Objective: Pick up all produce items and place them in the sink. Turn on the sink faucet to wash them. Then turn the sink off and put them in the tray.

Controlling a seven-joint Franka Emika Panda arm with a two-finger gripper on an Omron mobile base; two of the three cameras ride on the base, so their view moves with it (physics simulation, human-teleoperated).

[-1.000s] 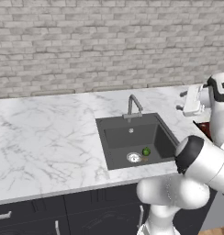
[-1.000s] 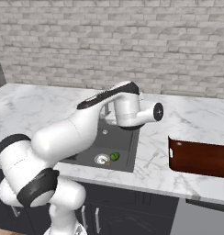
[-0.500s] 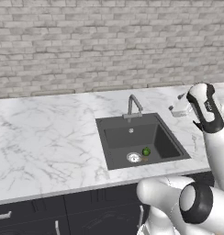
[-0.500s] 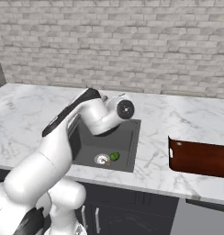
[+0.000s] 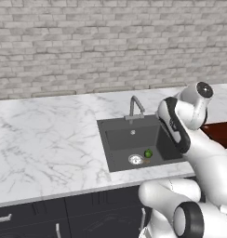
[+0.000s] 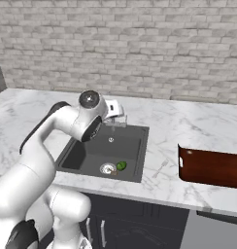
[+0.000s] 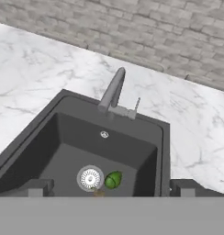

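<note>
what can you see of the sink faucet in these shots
The sink faucet is a thin grey metal spout with a bent neck, rising from a small base plate on the dark back rim of the sink. It leans forward over the back edge of the dark basin. A thin lever stands up at one end of the base plate. No water shows coming from it, and nothing touches it.

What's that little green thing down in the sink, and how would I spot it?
Find the dark grey sink sunk in the white marble counter. On its floor, beside the round silver drain, sits a shiny green fruit, the only bright colour there.
</note>
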